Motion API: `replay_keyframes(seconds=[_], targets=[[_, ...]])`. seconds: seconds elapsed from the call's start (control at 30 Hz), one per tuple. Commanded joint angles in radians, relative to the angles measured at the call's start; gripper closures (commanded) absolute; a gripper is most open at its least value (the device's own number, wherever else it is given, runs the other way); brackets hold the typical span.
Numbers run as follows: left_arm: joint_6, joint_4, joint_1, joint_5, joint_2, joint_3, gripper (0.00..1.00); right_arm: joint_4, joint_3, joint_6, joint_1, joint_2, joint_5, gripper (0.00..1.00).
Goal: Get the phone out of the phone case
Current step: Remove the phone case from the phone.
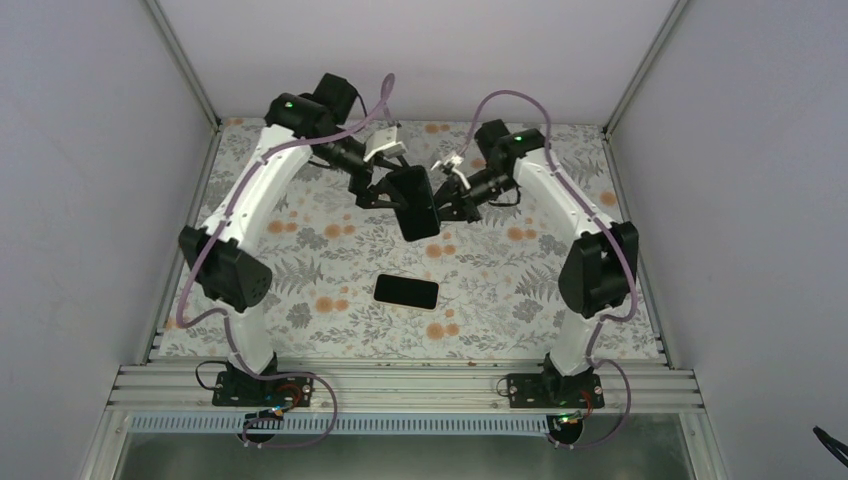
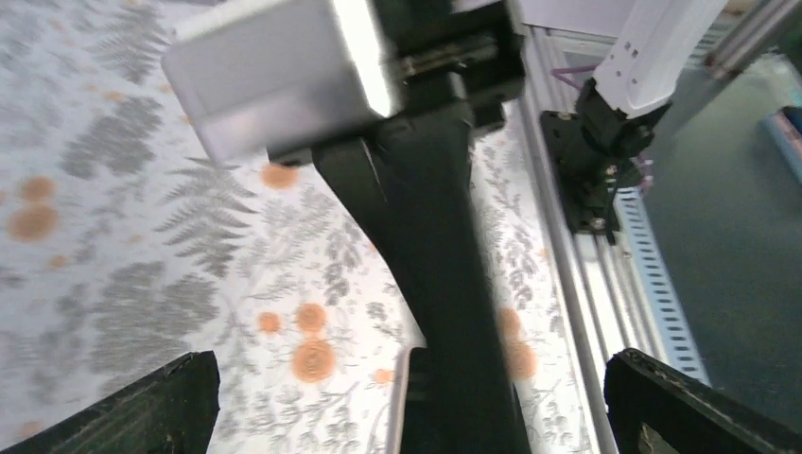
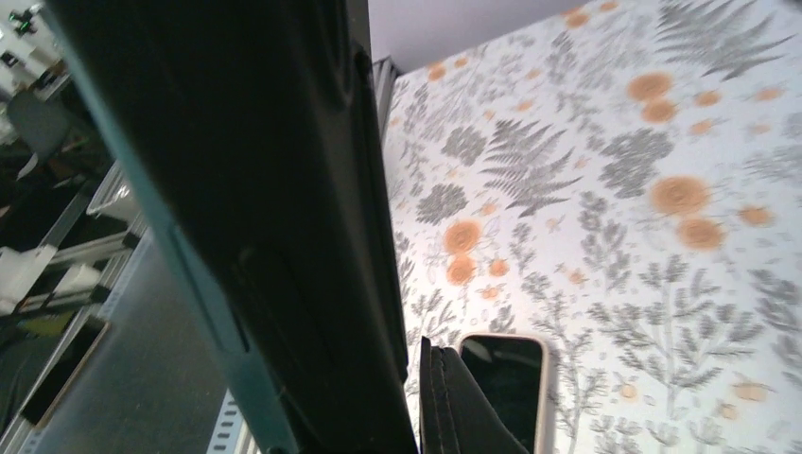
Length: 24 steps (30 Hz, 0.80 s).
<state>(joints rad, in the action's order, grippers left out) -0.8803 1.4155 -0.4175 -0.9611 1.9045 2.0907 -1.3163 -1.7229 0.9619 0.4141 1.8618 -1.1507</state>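
A black phone case hangs in the air above the middle of the table, between my two grippers. My right gripper is shut on its right edge; in the right wrist view the case fills the left side and one finger presses against it, the other finger hidden behind it. My left gripper is open, its fingers spread wide on either side of the case without touching it. The phone, dark screen up with a pale rim, lies flat on the table below.
The flowered table mat covers the table. White walls stand at the back and sides. An aluminium rail with both arm bases runs along the near edge; the rail also shows in the left wrist view.
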Motion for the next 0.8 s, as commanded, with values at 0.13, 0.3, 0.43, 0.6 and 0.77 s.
replay_keyframes(seconds=[0.13, 0.3, 0.43, 0.6, 0.77], targets=[[0.072, -0.091, 0.014, 0.262, -0.217, 0.196, 0.0, 0.173, -0.021, -0.185, -0.153, -0.047, -0.135, 0.97], [0.162, -0.492, -0.035, 0.649, -0.369, -0.006, 0.0, 0.679, -0.012, -0.742, -0.215, -0.086, -0.004, 0.97], [0.132, -1.014, -0.16, 0.924, -0.526, -0.436, 0.0, 0.868, -0.14, -0.949, -0.222, -0.038, 0.18, 0.97], [0.024, -1.393, -0.326, 1.203, -0.454, -0.641, 0.0, 0.819, -0.379, -0.966, -0.224, 0.122, 0.265, 0.97], [-0.017, -1.714, -0.377, 1.262, -0.375, -0.755, 0.0, 0.834, -0.372, -0.978, -0.224, 0.126, 0.279, 0.97]])
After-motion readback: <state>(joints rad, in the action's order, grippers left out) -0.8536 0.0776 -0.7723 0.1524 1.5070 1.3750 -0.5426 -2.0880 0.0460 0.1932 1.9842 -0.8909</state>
